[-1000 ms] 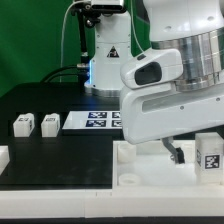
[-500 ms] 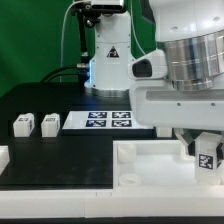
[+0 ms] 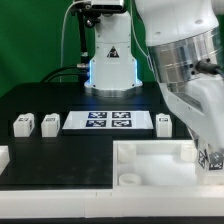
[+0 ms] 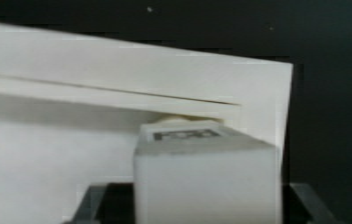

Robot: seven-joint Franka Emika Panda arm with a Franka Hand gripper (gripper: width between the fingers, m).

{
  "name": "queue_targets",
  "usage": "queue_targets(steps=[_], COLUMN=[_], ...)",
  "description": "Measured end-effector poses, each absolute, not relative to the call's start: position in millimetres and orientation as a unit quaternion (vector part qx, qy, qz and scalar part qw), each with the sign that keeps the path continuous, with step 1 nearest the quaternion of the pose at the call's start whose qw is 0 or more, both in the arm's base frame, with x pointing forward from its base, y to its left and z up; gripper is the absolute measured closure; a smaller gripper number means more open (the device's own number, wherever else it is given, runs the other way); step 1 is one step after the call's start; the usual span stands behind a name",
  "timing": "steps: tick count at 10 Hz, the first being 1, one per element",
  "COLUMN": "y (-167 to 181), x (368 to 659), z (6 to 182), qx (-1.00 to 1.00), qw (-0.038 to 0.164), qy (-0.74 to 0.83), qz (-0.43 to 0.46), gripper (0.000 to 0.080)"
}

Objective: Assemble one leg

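- Low at the right edge of the frame: leg [image 3: 211,158] clamped in the gripper [image 3: 209,160], standing over the tray [image 3: 150,160].
- Wrist view: leg [image 4: 198,170] between dark fingers [image 4: 102,204], pointing straight at the tray [image 4: 84,130].
- Further back: spare legs [image 3: 35,124] in a row left of the marker board [image 3: 108,121].

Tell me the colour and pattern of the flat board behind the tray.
The marker board is white with black-and-white square tags, clearest in the exterior view.
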State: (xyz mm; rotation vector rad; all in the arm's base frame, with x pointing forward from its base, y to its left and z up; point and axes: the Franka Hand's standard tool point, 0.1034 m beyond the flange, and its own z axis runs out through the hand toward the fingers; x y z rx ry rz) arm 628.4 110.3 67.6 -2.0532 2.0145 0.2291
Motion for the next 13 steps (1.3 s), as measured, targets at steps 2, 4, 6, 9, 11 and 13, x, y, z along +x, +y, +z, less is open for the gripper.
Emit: queue_targets(steps=[2,4,6,9,11,13], y=[113.6,114.9,115.6,115.9,117.4,118.6], x=[628.2,627.9,627.9,627.4,622.0,623.5], z=[66.9,67.2,67.0,66.3,66.7,72.0], qx=[-0.615,-0.541,-0.484,-0.505,-0.571,-0.707], qw=[0.133,0.125,0.116,0.118,0.108,0.093], qy=[0.771,0.824,0.859,0.847,0.804,0.696], qz=[0.102,0.116,0.122,0.12,0.124,0.091], gripper=[0.05,0.0502,0.0502,0.0277,0.0178,0.0151])
